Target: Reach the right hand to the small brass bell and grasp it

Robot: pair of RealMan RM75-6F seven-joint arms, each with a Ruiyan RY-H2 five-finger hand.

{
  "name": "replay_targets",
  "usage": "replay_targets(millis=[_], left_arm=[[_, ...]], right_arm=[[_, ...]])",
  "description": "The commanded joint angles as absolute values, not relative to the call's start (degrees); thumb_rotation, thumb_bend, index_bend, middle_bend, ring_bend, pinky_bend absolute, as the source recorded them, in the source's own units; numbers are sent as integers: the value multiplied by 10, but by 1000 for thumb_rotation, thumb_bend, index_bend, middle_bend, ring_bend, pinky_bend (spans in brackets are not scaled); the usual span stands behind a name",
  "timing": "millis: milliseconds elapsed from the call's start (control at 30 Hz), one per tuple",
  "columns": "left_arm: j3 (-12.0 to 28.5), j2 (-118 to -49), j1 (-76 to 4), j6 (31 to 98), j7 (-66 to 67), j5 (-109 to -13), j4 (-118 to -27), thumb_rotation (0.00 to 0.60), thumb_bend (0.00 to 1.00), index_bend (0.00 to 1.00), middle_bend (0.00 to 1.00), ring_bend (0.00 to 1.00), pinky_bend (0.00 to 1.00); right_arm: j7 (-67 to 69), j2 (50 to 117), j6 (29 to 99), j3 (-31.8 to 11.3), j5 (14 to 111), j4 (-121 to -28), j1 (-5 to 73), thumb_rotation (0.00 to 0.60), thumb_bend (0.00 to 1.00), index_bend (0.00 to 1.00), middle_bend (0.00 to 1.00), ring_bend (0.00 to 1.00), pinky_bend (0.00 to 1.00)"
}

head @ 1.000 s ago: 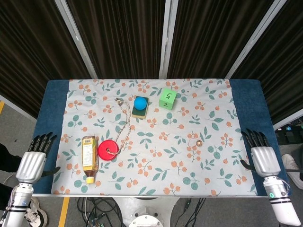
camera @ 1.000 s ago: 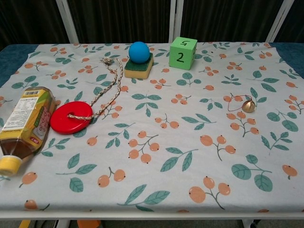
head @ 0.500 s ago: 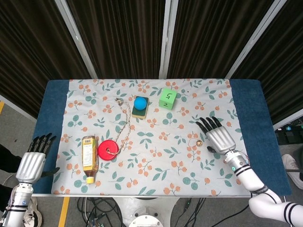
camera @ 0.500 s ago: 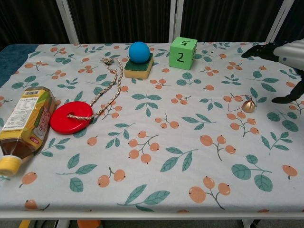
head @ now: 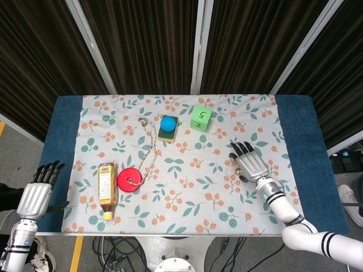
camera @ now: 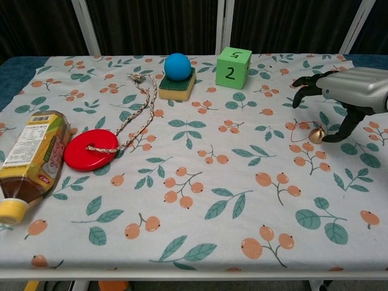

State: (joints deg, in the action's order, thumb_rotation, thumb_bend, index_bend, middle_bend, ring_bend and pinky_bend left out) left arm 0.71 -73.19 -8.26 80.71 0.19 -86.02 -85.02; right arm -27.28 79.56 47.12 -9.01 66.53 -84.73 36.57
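Note:
The small brass bell (camera: pixel 316 134) stands on the floral cloth at the right of the table, a thin red loop (camera: pixel 297 131) attached to it. My right hand (camera: pixel 350 86) hovers just above and to the right of it, fingers spread and curved, holding nothing. Its thumb tip (camera: pixel 334 137) comes down close beside the bell's right side, and I cannot tell whether it touches. In the head view the bell shows at the right hand's left edge. My left hand (head: pixel 35 195) hangs off the table's left edge, fingers apart and empty.
A green numbered cube (camera: pixel 233 67) and a blue ball (camera: pixel 177 66) on a sponge sit at the back. A red disc (camera: pixel 91 149) with a braided rope and a lying tea bottle (camera: pixel 29 160) are at the left. The table's right edge (head: pixel 317 170) is blue.
My right hand has moved from the table's right edge leftward over the cloth until it sits by the bell, thumb lowered beside it. The left hand has barely moved.

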Motion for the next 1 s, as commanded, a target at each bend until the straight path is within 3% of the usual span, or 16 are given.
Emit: replay_targets(millis=[33, 567, 1000], left_arm=[[7, -733, -84, 805, -1, -860, -847, 600, 0, 0, 0, 0, 7], [6, -735, -87, 800, -4, -862, -845, 600, 0, 0, 0, 0, 7], [2, -737, -89, 796, -2, -865, -844, 600, 0, 0, 0, 0, 7]], right_arm=[[-267, 796, 473, -87, 665, -844, 368, 600, 125, 323, 0, 0, 0], [-236, 802, 483, -72, 673, -825, 381, 600, 189, 471, 0, 0, 0], [-229, 797, 489, -63, 669, -827, 384, 600, 226, 502, 10, 0, 0]])
